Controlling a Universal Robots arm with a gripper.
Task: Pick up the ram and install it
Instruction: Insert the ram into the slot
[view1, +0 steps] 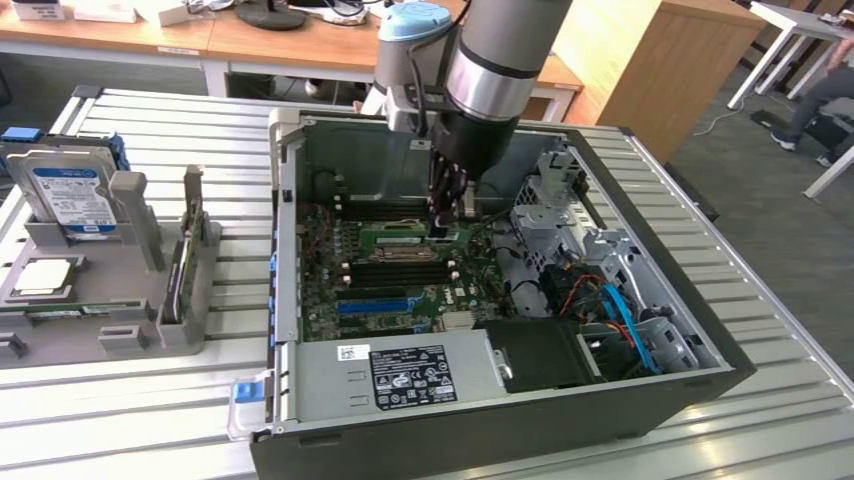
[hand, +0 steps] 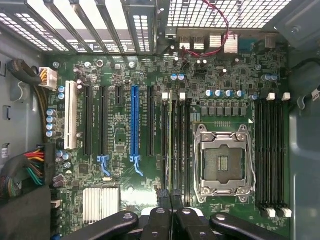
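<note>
The arm (view1: 497, 55) comes down steeply from above, wrist close to vertical. The gripper (view1: 446, 222) points straight down. Its two dark fingers (hand: 162, 207) are closed, tips side by side with barely a gap between them.

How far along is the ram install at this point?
Pickup looks done: the ram stands edge-on along a memory slot beside the empty processor socket, inside the computer case. In hand: the hand is shut on the stick's end, low over the motherboard. Left: the hand has not let go, and I cannot tell whether the stick is fully seated.
</note>
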